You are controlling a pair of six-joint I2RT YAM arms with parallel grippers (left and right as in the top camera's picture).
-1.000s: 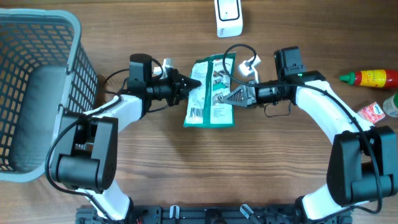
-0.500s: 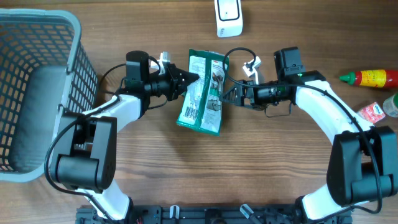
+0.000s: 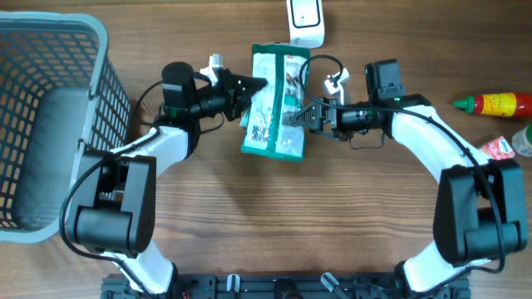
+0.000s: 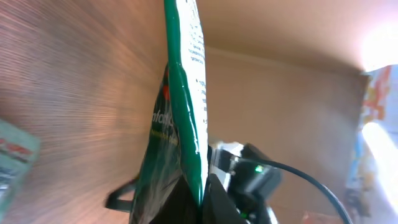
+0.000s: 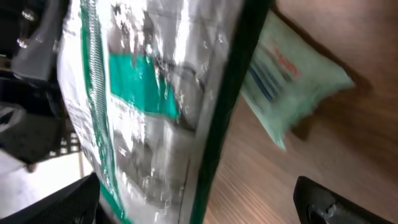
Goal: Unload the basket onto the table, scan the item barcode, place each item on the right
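The left claw point(image 3: 256, 86) pinches tight the edge of the green snack bag point(image 3: 278, 137), whose barcode point(image 3: 258, 131) sits just beside that claw and whose words are too tiny to read, while the right claw point(image 3: 299, 119) gapes wide beside the bag's other edge, near the white scanner point(image 3: 305, 21).

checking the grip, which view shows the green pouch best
Overhead: nearly the whole green pouch shows, one edge pinched by the left gripper. The left wrist view sees it only edge-on; the right wrist view gives a blurred close-up of its silvery printed face.
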